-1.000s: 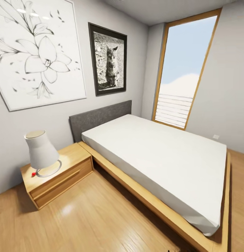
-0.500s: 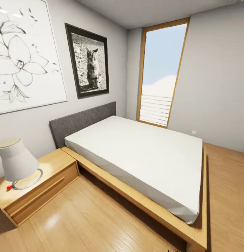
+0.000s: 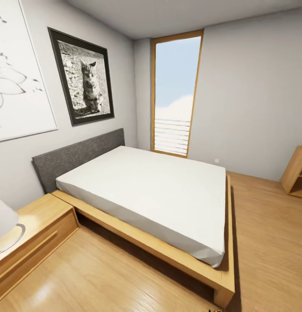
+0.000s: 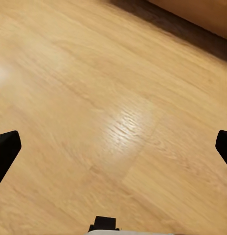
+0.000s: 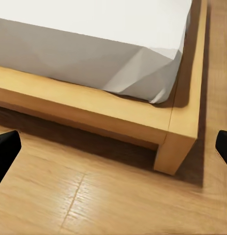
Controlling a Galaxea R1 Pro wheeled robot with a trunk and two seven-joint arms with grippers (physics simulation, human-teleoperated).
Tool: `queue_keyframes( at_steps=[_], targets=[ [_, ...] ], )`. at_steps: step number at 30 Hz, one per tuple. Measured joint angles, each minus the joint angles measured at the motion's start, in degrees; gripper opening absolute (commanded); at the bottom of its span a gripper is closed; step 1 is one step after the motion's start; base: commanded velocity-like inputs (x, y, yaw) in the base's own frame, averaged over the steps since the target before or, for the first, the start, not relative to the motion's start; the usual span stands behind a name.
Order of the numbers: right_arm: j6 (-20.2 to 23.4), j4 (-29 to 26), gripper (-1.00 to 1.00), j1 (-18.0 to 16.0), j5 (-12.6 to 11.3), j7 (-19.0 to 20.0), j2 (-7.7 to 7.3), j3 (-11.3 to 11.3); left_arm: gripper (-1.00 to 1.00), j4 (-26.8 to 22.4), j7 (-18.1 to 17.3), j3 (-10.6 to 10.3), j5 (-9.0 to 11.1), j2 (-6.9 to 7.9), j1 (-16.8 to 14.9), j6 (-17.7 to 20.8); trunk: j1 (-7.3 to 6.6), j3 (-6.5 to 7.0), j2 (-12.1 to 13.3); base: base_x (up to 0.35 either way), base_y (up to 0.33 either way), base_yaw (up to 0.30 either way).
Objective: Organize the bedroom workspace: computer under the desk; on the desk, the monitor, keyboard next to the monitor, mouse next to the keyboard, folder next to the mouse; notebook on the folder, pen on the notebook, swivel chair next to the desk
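Head view pictures were taken up by the bedroom (image 3: 255,86), with its grey walls, light plank floor (image 3: 125,277) and a wood-framed bed (image 3: 159,190) under a white mattress and a grey headboard; a cat picture (image 3: 83,76), a tall window (image 3: 175,93), a low wooden cabinet (image 3: 36,236) and the edge of a wooden shelf unit (image 3: 296,171) were also seen. None of the desk items was to be made out, so the step in hand was judged to be travel and search, with no handling begun. The left gripper (image 4: 113,147) was seen in the left wrist view with its two dark fingertips (image 4: 6,152) spread wide at either edge and nothing held between them; bare floor lay straight ahead of it, with a strip of wooden furniture beyond. The right gripper (image 5: 113,147) was likewise spread apart and empty in the right wrist view, its fingertips (image 5: 6,149) at the margins, and the corner of the bed frame and mattress lay just ahead of it. The next move was judged to call for turning or driving the base until the desk and the swivel chair could be found, with both arms kept clear of the bed frame.
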Motion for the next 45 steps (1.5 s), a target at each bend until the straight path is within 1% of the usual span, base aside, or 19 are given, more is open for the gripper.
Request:
queue_keyframes(
  at_steps=[5,10,29,34,39,41,45],
  targets=[
    [0.08,0.00,1.00,0.00,-0.01,-0.02,0.00,-0.27,1.00,-0.13,0.04,0.10,2.12,0.25,0.00,-0.07,0.00,0.26,0.00,0.000,0.013,-0.300],
    [0.09,0.00,1.00,0.00,-0.05,0.00,0.00,-0.26,1.00,-0.21,-0.10,0.09,2.68,0.34,0.00,-0.11,0.00,0.51,0.00,0.000,0.147,-0.297],
    [0.10,-0.02,1.00,0.00,-0.06,-0.07,0.08,-0.58,1.00,-0.27,-0.56,-0.04,2.62,0.13,0.00,-0.06,0.00,1.21,0.00,0.000,0.270,-0.286],
    [0.13,-0.02,1.00,-0.01,-0.04,-0.09,0.08,-0.62,1.00,-0.27,-0.55,-0.06,2.57,0.08,0.00,-0.03,0.00,1.33,0.00,0.000,0.166,-0.284],
    [0.21,-0.01,1.00,-0.01,-0.05,-0.05,0.09,-0.69,1.00,-0.25,-0.57,-0.07,2.54,0.01,0.00,0.07,0.00,1.45,0.00,0.000,0.037,-0.284],
    [0.24,-0.01,1.00,-0.01,-0.37,-0.03,0.06,-0.72,1.00,-0.23,-0.62,-0.07,2.53,-0.03,0.00,0.11,0.00,1.50,0.00,0.000,0.008,-0.284],
    [0.29,0.00,1.00,-0.01,-2.58,0.11,0.01,-0.69,1.00,-0.19,-0.66,-0.09,2.53,-0.11,0.00,0.15,0.00,1.60,0.00,0.000,0.003,-0.284]
  ],
)
